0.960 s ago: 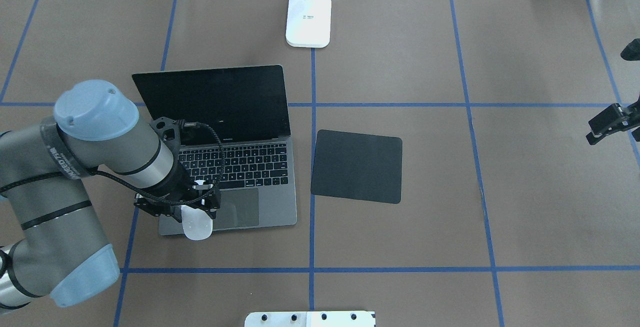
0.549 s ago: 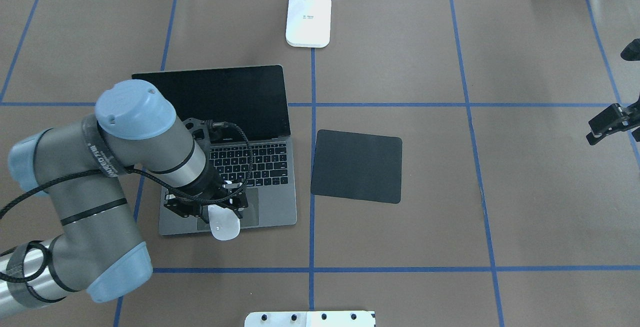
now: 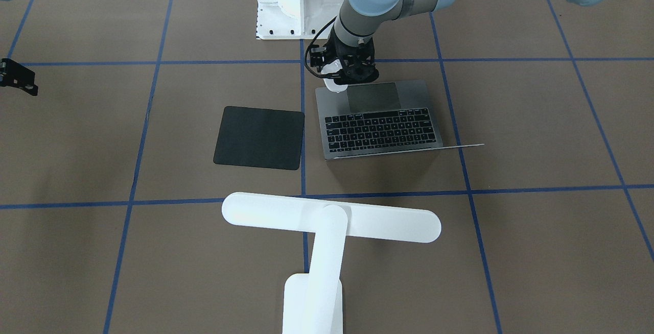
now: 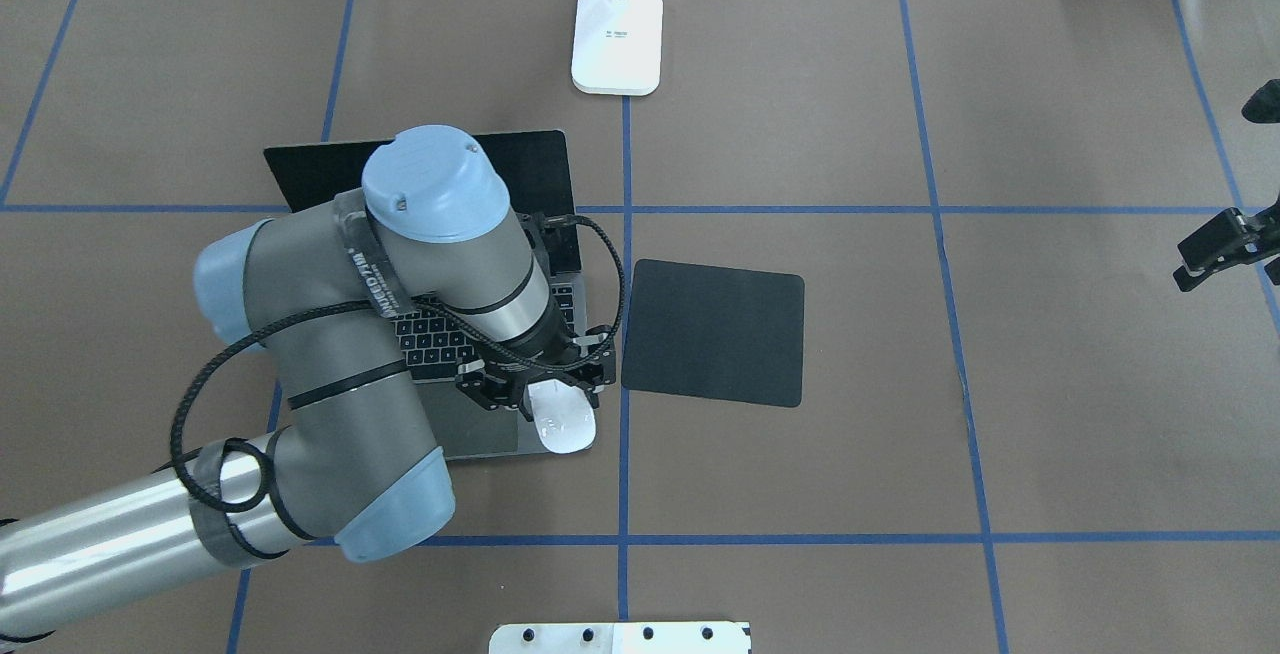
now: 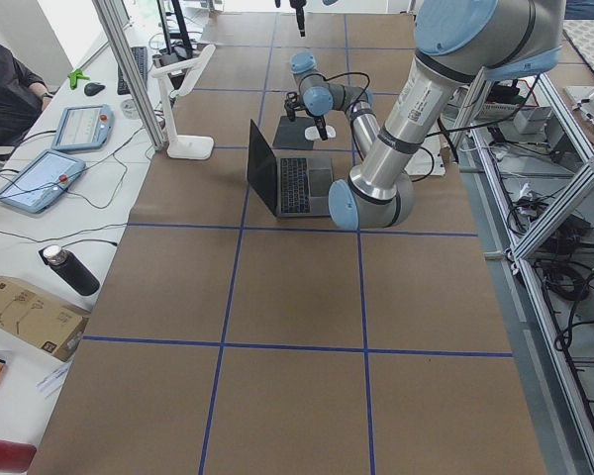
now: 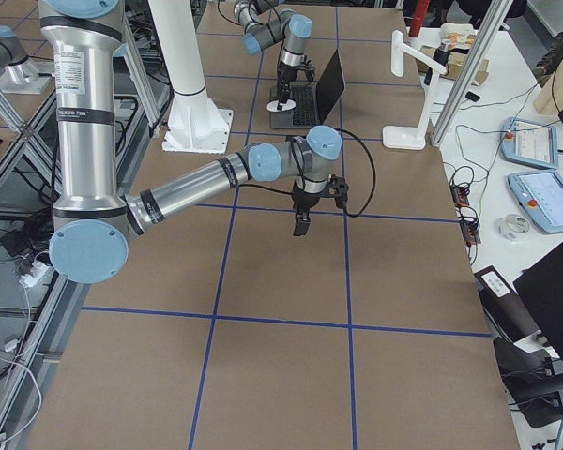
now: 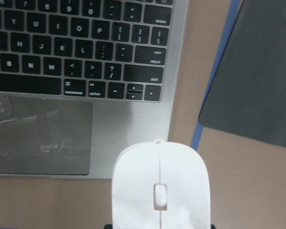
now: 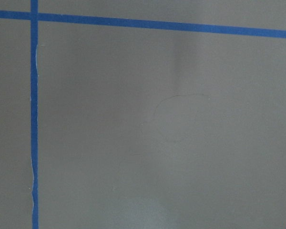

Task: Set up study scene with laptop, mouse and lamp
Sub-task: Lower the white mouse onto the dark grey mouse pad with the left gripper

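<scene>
The white mouse (image 4: 565, 426) hangs in my left gripper (image 4: 545, 396), which is shut on its rear end. It is held over the front right corner of the open dark-grey laptop (image 4: 470, 439), close to the blue tape line. In the left wrist view the mouse (image 7: 159, 191) fills the lower middle, above the laptop (image 7: 76, 47) edge. From the front, the mouse (image 3: 334, 82) sits under the left gripper (image 3: 341, 71) at the corner of the laptop (image 3: 380, 124). The white lamp (image 4: 617, 39) stands at the table's far edge; its bar head (image 3: 332, 221) shows large. My right gripper (image 4: 1210, 252) hovers at the right edge, and its jaws are wide open.
A flat black pad (image 4: 715, 332) lies just right of the laptop, also visible in the wrist view as the pad (image 7: 257, 71). A white bolted pedestal (image 3: 299, 2) stands at the robot's side. Blue tape lines grid the brown table. My left arm covers much of the keyboard from overhead.
My left arm has swung right, carrying the mouse from the laptop's front left corner across the trackpad to its front right corner. The right arm has not moved.
</scene>
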Available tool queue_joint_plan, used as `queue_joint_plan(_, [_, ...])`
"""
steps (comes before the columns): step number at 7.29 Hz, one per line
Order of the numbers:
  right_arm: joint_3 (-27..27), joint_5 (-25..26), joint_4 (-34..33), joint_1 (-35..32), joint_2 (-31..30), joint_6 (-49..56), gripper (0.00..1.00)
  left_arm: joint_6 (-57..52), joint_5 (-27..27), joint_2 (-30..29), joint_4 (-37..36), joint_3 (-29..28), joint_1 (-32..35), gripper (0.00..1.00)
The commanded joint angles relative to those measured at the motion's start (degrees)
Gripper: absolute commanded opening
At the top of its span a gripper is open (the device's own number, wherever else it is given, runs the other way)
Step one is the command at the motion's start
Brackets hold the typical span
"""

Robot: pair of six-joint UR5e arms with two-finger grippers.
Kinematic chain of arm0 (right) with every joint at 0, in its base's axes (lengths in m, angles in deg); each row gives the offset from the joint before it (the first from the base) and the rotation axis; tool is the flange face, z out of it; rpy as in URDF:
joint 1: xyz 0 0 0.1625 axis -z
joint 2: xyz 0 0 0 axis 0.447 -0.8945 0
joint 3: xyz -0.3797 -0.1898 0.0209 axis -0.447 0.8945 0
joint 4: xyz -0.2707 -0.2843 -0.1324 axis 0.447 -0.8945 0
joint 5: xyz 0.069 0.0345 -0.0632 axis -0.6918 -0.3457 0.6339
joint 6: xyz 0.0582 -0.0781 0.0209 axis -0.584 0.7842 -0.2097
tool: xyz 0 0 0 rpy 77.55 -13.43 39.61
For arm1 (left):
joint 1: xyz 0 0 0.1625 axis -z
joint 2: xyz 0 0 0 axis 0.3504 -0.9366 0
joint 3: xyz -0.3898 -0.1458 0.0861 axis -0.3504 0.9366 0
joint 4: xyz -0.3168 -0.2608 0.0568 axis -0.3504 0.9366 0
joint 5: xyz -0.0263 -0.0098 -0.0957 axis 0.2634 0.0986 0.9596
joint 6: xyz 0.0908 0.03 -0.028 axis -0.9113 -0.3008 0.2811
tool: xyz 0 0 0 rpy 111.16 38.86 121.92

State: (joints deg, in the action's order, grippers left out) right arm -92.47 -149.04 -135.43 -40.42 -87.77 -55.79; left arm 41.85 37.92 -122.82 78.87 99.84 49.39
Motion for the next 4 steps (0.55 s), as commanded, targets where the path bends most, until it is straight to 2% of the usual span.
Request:
queue_joint_plan(1, [0.1,0.0,0.0,0.0,0.1,0.0,1.0,1.3,-0.4,-7.9,0.7,-8.5,-0.2,0.14])
queue_joint_plan(2, [0.2,0.0,0.0,-0.1,0.1,0.0,1.0,1.6,-0.5,-11.3,2.1,-13.5,-0.2,0.14])
queue_joint_plan(4, [0.2,0.0,0.0,0.0,0.2,0.0,1.0,3.3,-1.5,-15.6,10.1,-24.7,-0.2,0.14])
